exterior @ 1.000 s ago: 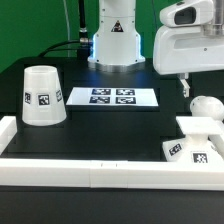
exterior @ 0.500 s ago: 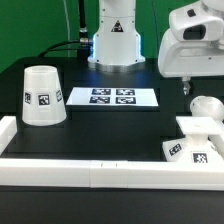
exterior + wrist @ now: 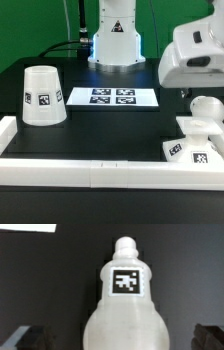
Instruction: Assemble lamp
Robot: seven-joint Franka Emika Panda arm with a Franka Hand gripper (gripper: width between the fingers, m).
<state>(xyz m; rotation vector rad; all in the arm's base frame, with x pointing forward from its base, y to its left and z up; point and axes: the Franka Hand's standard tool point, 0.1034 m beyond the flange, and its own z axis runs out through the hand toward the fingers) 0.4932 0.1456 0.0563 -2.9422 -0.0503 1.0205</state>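
The rounded white bulb [image 3: 206, 108] lies at the exterior view's right, just behind the blocky square base [image 3: 193, 145]. The cup-like shade [image 3: 42, 96] stands mouth down at the exterior view's left. My gripper [image 3: 192, 91] hangs just above the bulb, its fingers mostly hidden by the white hand. In the wrist view the bulb [image 3: 124, 297] with its black tag fills the middle. My gripper [image 3: 120, 338] is open, with a dark fingertip [image 3: 25, 336] at each side of the bulb and a gap between each and it.
The marker board [image 3: 112, 98] lies flat at the table's middle, in front of the arm's white pedestal [image 3: 116, 40]. A long white border rail [image 3: 100, 171] runs along the front edge and turns up at the exterior view's left.
The hand has turned above the bulb. The lamp parts have not moved.
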